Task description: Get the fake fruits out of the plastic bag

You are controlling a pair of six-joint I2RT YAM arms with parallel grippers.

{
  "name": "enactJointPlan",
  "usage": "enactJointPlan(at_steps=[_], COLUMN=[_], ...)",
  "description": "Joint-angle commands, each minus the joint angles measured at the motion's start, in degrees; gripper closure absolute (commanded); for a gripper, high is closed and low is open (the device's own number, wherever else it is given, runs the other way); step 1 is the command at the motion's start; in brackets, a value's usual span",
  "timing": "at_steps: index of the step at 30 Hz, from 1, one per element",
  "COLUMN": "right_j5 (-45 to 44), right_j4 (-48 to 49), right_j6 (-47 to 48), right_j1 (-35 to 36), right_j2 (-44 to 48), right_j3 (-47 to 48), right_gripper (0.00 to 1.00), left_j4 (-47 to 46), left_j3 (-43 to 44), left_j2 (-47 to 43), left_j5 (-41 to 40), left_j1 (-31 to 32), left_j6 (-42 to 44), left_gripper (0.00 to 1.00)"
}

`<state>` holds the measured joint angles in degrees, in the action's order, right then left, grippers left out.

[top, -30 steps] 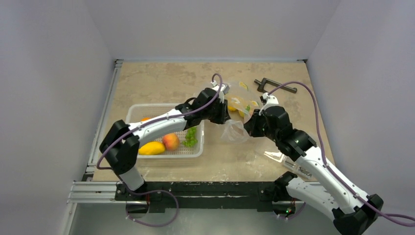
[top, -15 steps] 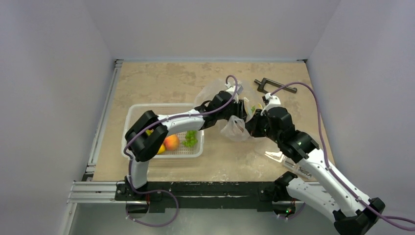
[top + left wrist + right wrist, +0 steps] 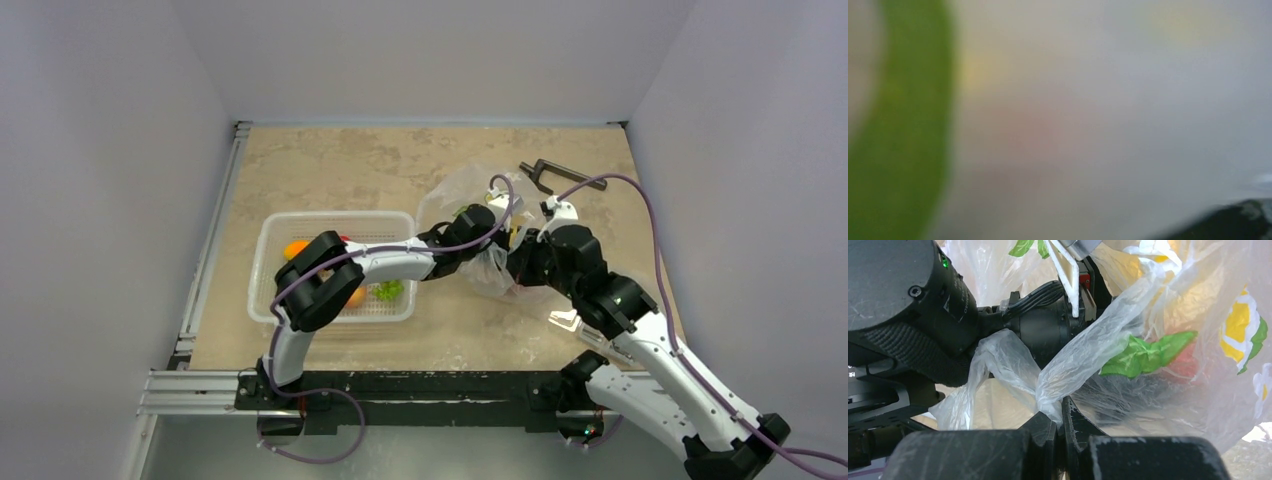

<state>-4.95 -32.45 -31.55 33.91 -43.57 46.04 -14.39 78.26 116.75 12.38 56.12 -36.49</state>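
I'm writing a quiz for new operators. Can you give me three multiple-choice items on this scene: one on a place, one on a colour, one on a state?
1. Where does the black tool lie?
A) near left corner
B) far right, beyond the bag
C) inside the bag

2. The leaves printed on the bag are:
A) green
B) blue
C) black

3. The right hand is:
A) open, above the bag
B) holding a fruit
C) shut on the bag's film

Answers:
1 B: the top view shows it past the bag, at the far right.
2 A: the right wrist view shows green leaf prints.
3 C: its fingers pinch a bunched fold of film.
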Motion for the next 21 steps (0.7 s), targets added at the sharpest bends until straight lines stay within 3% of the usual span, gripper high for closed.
enactJointPlan(at_steps=[1, 11, 17, 21], right_j5=[0.1, 0.6, 0.6, 0.6], right_j4=[0.2, -0.1, 0.1, 0.5], right_j6=[-0.6, -0.6, -0.6, -0.4], right_j1=[0.2, 0.2, 0.2, 0.2], right_j2=[1.5, 2.5, 2.6, 1.8], right_j3=[-0.5, -0.6, -0.8, -0.9], right_gripper=[1.00, 1.00, 1.00, 1.00], left_j4=[1.6, 7.5, 5.1, 6.3], left_j3=[0.8, 3.0, -5.7, -6.6], left_j2=[1.1, 5.5, 1.0, -0.4], left_j5=[-2.8, -8.5, -11.4, -12.2], left_j1=[2.3, 3.9, 4.2, 4.2], left_j6=[4.3, 5.5, 7.6, 9.3], left_gripper=[0.32, 0.30, 0.29, 0.29])
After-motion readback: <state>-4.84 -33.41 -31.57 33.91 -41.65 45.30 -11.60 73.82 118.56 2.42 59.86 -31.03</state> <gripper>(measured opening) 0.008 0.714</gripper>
